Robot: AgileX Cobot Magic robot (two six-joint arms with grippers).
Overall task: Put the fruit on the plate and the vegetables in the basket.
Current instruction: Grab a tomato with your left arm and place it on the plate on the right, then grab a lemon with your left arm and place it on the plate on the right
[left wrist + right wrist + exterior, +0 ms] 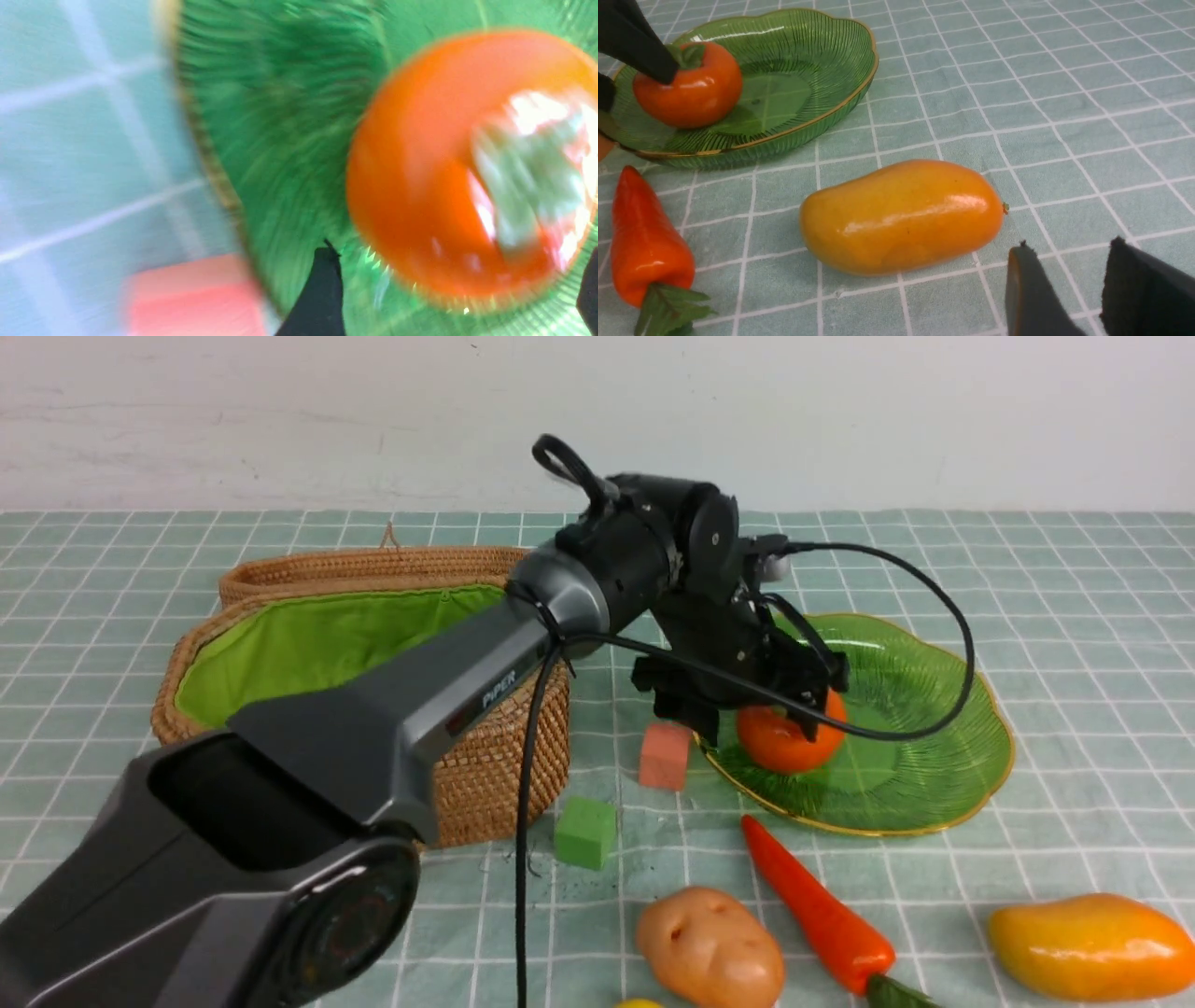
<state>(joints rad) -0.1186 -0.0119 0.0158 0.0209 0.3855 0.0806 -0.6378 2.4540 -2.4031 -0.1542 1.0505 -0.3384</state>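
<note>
An orange-red persimmon (789, 739) (420, 177) (691, 91) rests on the near-left part of the green glass plate (915, 728) (280, 140) (808, 60). My left gripper (761, 723) (460, 261) hangs over it, open, with its fingers standing clear on either side of the fruit. A yellow-orange mango (1092, 945) (901, 214) lies on the cloth at the near right. My right gripper (1069, 242) is open and empty just beside it. The carrot (817, 905) (644, 242) and the potato (709, 947) lie in front of the plate. A sliver of lemon (639, 1003) shows at the bottom edge. The wicker basket (485, 775) stands on the left.
The basket's lid (355, 565) lies open behind it, and my left arm crosses over the basket's right end. A salmon-pink cube (665, 756) (196, 298) sits at the plate's left rim, and a green cube (585, 833) stands near the basket's front corner.
</note>
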